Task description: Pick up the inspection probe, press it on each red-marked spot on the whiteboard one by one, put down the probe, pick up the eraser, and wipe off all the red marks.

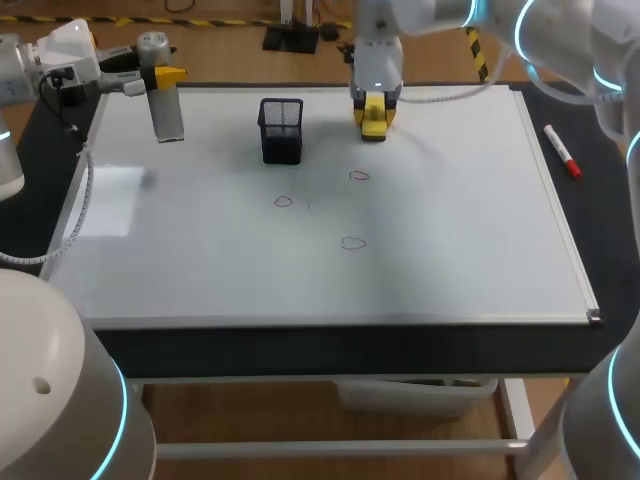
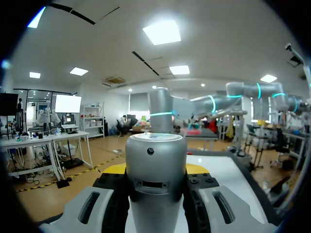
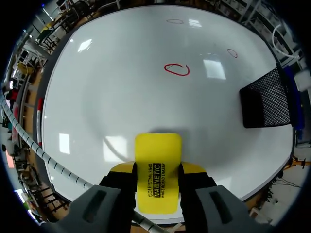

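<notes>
While my left pincer [image 1: 165, 76] pinches the inspection probe [image 1: 168, 108] from two sides near its top, the grey cylinder stands upright over the far left corner of the whiteboard [image 1: 450, 230]; I cannot tell whether its lower end touches the surface. My right pincer [image 1: 374, 104] is pressed onto the yellow eraser [image 1: 373, 124], one finger on each long side, at the board's far edge near the middle. A black mesh holder [image 1: 281, 130] stands on the board between the probe and the eraser, apart from both. Three red marks are drawn near the board's centre: one [image 1: 359, 176] just ahead of the eraser, one [image 1: 283, 201] in front of the holder, and one [image 1: 352, 242] nearest the front edge. A red marker [image 1: 562, 152] lies on the dark tabletop [image 1: 612, 250] just beside the board's right edge.
</notes>
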You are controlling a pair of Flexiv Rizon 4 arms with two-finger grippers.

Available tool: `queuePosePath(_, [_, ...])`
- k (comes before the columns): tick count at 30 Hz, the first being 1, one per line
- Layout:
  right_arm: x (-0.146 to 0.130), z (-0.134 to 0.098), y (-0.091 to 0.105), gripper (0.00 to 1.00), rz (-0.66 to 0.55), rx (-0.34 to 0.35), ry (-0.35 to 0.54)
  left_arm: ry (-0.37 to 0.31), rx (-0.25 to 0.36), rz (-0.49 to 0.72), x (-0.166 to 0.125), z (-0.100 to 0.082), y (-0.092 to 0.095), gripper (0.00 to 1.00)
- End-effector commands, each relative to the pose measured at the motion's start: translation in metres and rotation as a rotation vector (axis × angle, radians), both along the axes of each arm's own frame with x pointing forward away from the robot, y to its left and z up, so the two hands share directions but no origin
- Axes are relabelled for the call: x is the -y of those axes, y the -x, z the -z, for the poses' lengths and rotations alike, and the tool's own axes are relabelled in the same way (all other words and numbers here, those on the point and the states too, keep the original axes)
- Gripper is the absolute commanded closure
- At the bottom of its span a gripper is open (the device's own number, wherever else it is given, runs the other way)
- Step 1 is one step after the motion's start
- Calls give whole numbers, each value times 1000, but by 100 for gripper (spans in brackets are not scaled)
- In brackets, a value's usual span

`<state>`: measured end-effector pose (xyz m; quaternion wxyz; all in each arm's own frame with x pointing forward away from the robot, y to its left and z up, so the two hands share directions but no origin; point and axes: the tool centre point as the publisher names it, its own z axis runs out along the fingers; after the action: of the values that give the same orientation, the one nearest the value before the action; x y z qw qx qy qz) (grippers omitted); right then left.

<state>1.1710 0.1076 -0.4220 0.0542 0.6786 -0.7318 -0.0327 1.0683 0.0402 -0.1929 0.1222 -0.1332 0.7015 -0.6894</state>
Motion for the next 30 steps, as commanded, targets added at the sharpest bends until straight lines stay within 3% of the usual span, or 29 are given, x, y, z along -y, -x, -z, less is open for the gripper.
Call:
queuePosePath(1, [2,-17,7,100,0,14,12,-1,1,-2,0,-1,1,100])
queuePosePath(13, [12,-27,29,100,36,28,13,-1,1,-2,0,-1,1,100])
queuePosePath(30, [56,-34,87,100,124,71,33,-1,1,-2,0,-1,1,100])
